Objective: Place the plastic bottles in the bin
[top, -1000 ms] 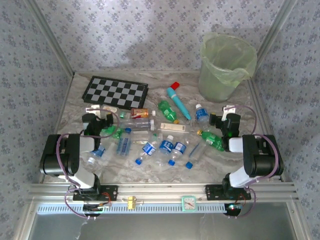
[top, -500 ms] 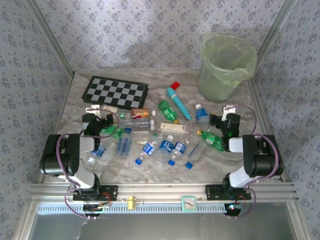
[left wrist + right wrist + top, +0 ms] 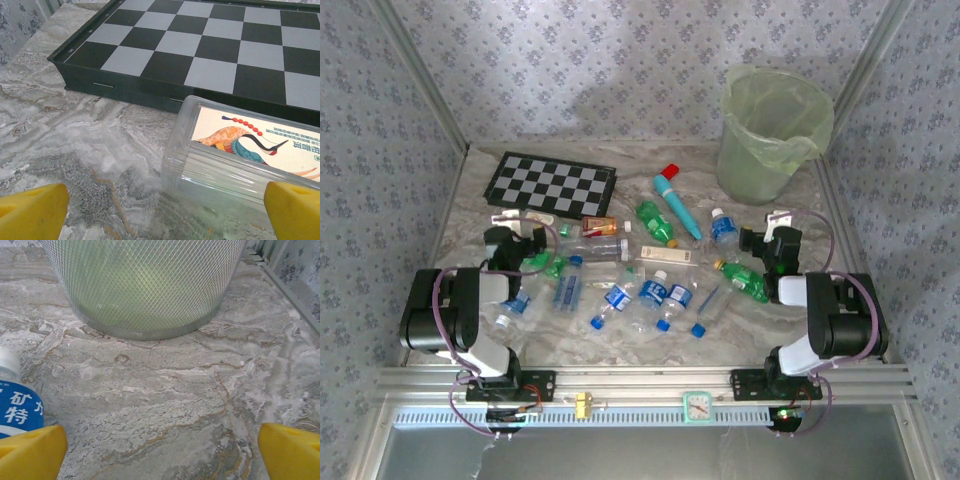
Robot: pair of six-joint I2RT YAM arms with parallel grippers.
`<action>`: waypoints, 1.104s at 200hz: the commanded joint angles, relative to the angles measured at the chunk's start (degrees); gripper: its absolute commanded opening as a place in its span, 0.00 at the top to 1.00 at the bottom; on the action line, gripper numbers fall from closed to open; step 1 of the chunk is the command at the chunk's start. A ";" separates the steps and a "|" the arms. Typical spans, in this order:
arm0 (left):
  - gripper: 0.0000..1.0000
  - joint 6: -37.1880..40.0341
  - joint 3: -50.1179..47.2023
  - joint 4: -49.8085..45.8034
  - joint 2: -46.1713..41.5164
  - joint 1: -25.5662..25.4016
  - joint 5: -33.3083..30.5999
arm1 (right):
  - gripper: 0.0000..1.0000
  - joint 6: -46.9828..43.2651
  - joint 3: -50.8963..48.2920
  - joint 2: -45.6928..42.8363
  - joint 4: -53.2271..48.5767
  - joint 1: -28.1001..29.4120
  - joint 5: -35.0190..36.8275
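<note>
1. Bin (image 3: 775, 130) (image 3: 145, 290): it stands upright at the far right corner of the bench (image 3: 620, 348), mouth up. In my right wrist view its mesh-textured wall rises straight ahead.
2. Right claw (image 3: 778, 222) (image 3: 161, 452): spread wide with nothing between the fingers. It sits low over the bench, on the near side of the bin.
3. Blue-label bottle (image 3: 723, 228) (image 3: 15, 405): it lies just left of my right claw. Its long axis runs near-to-far and its white cap points toward the far side.
4. Right green bottle (image 3: 748, 281): it lies on its side beside my right arm, long axis slanted, cap end pointing far-left.
5. Middle green bottle (image 3: 655, 222): it lies on its side next to the teal tube (image 3: 676, 205). Both are slanted from far-left to near-right.
6. Blue-capped bottles (image 3: 652, 296): a loose group lying flat mid-bench. Their long axes run roughly near-to-far, and several caps point toward the near edge.
7. Left claw (image 3: 520, 222) (image 3: 162, 212): spread wide, gripping nothing. A clear case (image 3: 240, 170) holding a printed card lies ahead, nearer my right finger. The chessboard (image 3: 550, 183) (image 3: 210, 45) lies flat just beyond it.
8. Left green bottle (image 3: 542, 265): it lies beside my left arm. I cannot tell which way it points.
</note>
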 commanded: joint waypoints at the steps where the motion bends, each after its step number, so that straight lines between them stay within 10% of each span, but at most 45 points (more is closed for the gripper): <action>1: 0.00 0.24 4.57 -8.92 -4.57 0.08 -0.80 | 0.00 -0.30 2.12 -5.47 -5.13 0.69 2.43; 90: 0.00 -13.70 19.88 -36.30 -14.81 0.05 1.36 | 0.00 9.18 18.05 -17.14 -43.89 1.77 -3.01; 143: 0.00 -34.58 25.31 -43.01 -12.20 -5.07 2.84 | 0.00 6.72 32.42 -9.89 -66.80 4.67 -10.00; 221: 0.00 -41.58 29.03 -43.21 -8.01 -15.96 4.18 | 0.00 -2.22 43.93 4.00 -77.64 7.37 -8.83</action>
